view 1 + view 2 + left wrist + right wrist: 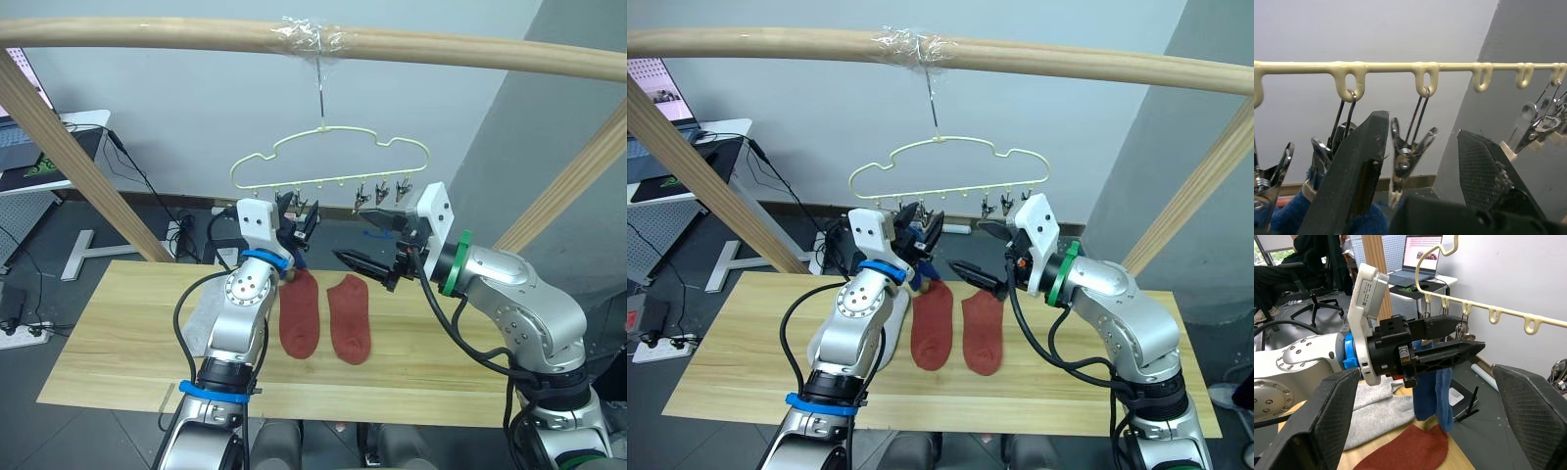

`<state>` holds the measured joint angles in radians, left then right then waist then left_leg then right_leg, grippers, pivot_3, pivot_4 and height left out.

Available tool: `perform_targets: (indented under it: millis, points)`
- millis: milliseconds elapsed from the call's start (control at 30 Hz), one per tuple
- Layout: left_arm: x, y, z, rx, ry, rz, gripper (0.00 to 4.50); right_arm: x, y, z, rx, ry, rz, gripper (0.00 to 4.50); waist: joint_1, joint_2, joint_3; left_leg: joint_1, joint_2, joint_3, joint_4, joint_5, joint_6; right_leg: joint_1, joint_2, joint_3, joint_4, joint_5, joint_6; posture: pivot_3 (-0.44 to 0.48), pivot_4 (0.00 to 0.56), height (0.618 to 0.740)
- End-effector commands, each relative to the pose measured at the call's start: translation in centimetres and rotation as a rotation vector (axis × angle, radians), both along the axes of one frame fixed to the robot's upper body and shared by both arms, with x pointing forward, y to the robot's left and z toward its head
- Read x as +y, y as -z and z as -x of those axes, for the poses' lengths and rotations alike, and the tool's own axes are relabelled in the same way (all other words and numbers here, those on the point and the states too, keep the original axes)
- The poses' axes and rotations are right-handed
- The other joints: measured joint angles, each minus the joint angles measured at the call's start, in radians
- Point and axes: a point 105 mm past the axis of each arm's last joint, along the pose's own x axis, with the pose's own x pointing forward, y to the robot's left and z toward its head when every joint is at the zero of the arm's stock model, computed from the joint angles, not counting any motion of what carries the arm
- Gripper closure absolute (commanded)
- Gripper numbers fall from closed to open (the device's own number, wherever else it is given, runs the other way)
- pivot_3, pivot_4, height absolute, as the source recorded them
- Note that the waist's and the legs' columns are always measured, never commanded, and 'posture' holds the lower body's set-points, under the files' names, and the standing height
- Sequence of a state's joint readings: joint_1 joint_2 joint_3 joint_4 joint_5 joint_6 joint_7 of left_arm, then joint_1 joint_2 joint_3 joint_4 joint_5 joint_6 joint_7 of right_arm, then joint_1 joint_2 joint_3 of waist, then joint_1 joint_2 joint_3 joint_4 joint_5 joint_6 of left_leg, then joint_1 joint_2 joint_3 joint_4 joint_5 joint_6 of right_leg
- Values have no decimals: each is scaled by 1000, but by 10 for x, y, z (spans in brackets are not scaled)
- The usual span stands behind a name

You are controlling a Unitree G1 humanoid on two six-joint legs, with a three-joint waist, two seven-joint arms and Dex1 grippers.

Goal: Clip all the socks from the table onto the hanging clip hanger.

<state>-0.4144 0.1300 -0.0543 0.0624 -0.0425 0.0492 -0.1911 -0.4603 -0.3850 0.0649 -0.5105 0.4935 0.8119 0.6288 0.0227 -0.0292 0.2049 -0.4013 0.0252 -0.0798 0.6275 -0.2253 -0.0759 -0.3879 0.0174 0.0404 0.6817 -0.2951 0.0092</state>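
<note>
While blue sock (1432, 394) hangs clipped, rust socks (323, 318) lie flat

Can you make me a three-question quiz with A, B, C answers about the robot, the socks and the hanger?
1. Where do the red socks lie?
A. on the table
B. on the floor
C. on the hanger

2. What colour is the sock hanging by the left gripper?
A. yellow
B. blue
C. white

3. How is the right gripper?
A. shut on a sock
B. open
C. shut on the hanger

Answers:
1 A, both lie flat on the wood.
2 B, blue cloth hangs below the clips.
3 B, its fingers stand apart, holding nothing.
</note>
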Motion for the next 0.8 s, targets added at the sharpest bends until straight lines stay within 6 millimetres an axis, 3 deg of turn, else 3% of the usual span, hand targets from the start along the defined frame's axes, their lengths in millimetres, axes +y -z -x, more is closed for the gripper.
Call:
perform_targets:
  millis: [33,800]
  points:
    - [-1,-10,1,-39,-8,17,1937,3,-13,5,-58,-22,-15,0,0,0,0,0,0,0,0,0,0,0,0,0,0,0,0,85,182,740]
    - [-3,-14,-3,-45,4,47,1937,3,-13,4,-57,-16,-11,0,0,0,0,0,0,0,0,0,0,0,0,0,0,0,0,77,180,740]
